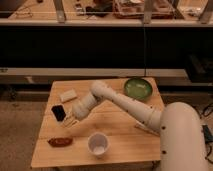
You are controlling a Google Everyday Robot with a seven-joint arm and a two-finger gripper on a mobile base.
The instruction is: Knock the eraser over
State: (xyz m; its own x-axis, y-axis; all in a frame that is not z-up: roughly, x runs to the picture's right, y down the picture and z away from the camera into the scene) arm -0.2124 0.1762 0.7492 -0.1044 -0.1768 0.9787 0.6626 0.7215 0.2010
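Note:
The eraser [58, 112] is a small black block standing tilted on the left part of the wooden table [125, 142]. My gripper [70, 120] is at the end of the white arm, just right of the eraser and close to it, low over the table. A white cup [98, 144] stands near the table's front, to the right of and below the gripper.
A whitish flat block [68, 95] lies at the back left. A reddish-brown elongated item [60, 142] lies at the front left. A green bowl [138, 88] sits at the back right. A pale packet [145, 128] shows under the arm. Dark shelving stands behind the table.

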